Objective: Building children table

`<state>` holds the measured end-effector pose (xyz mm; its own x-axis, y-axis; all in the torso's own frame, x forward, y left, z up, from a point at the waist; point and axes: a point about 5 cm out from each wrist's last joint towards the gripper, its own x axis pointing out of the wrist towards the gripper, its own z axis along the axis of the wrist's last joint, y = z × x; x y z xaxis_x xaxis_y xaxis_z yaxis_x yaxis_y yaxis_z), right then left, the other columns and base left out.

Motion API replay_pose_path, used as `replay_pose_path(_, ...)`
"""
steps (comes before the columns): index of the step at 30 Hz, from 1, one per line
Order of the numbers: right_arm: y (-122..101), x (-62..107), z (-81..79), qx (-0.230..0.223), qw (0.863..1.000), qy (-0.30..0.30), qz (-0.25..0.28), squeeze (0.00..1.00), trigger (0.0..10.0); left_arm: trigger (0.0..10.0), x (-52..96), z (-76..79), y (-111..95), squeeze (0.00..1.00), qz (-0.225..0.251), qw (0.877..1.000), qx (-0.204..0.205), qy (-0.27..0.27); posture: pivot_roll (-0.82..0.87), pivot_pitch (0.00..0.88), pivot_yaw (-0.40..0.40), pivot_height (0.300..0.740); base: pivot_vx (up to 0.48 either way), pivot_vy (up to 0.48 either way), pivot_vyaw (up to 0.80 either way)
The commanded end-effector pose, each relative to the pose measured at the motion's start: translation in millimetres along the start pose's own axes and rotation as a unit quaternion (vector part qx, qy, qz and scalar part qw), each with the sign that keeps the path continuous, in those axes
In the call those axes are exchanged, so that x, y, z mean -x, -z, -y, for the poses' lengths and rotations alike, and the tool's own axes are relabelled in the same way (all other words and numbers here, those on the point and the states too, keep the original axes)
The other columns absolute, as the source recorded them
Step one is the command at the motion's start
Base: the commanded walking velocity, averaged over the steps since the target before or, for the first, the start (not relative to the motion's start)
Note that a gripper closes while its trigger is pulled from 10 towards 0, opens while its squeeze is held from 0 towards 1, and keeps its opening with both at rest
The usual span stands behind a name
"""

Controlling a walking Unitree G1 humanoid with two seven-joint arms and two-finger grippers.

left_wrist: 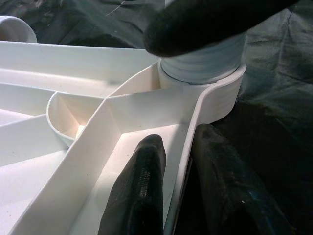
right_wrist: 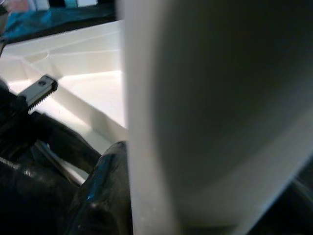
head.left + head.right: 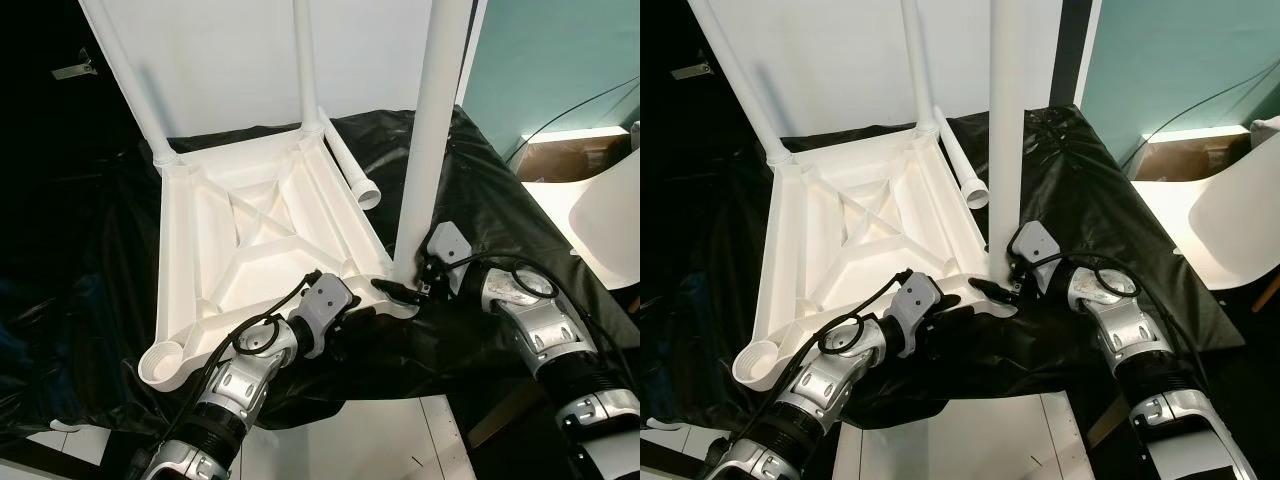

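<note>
With the upturned table top (image 3: pixel 250 250) on the black sheet (image 3: pixel 480 180), left gripper (image 1: pixel 178 171) pinches its rim while right gripper (image 3: pixel 405 288) clamps the third leg (image 3: pixel 430 130) low; keep it vertical, twisting into the corner socket (image 1: pixel 217 90).

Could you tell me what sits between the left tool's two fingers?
The tabletop's side rim stands between the left tool's fingers, as the left wrist view shows.
</note>
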<state>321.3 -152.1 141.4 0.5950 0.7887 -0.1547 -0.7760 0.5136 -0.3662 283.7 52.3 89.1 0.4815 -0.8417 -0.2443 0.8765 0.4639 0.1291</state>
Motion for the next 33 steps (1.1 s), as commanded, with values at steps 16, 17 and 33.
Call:
replay_pose_path(16,33,-0.7,-54.6,-0.14,0.948,0.284,0.01,0.0,0.0,10.0,3.9,11.7,29,0.0,-0.069,0.997,0.012,0.04,-0.08,0.0,0.057,0.74,0.0,0.0,0.0)
replay_pose_path(17,33,-0.7,-54.6,-0.14,0.948,0.284,0.01,0.0,0.0,10.0,3.9,11.7,29,0.0,-0.069,0.997,0.012,0.04,-0.08,0.0,0.057,0.74,0.0,0.0,0.0)
replay_pose_path(33,18,-10.1,-43.7,-0.09,0.974,0.209,0.02,0.0,10.0,10.0,2.6,12.4,29,0.0,-0.067,0.997,0.014,0.039,-0.09,0.0,0.052,0.74,0.0,0.0,0.0)
